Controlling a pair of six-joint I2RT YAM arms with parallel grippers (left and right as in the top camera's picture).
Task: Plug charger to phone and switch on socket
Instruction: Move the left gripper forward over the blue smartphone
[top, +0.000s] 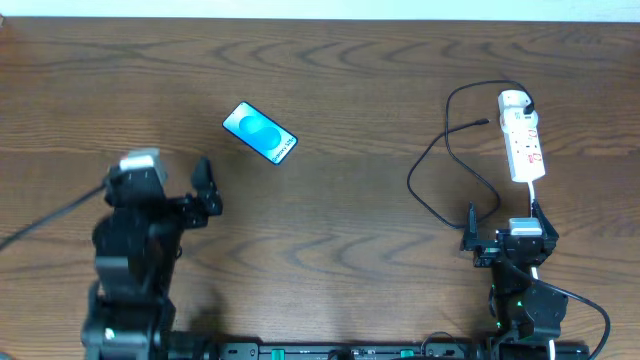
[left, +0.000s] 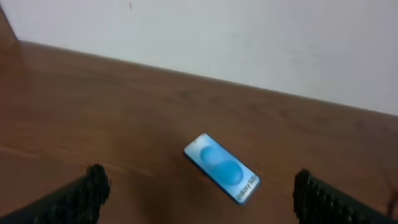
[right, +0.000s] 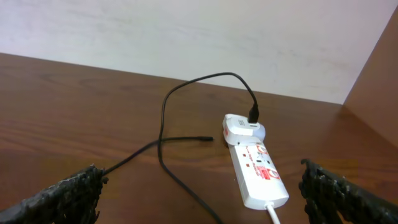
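Left gripper (left: 199, 188) and right gripper (right: 202, 186) both stand wide open, their ribbed black fingers empty above the wood-grain table (top: 350, 120). Beyond the left gripper, the slim glossy phone (left: 221, 168) lies flat and askew. Beyond the right gripper, the thin black charger (right: 163, 118) loops, its tip lying loose near the oblong white socket (right: 256, 168).

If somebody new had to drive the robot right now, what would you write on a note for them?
Left gripper: open, empty, facing the phone.
Right gripper: open, empty, facing the socket.
The phone lies screen up, well apart from the charger. The charger's loose tip rests on the table beside the socket, and its other end is plugged in at the socket's far end.
Done: nothing yet.
Left: plug the tip into the phone and switch the socket on. Its switch state is unclear.
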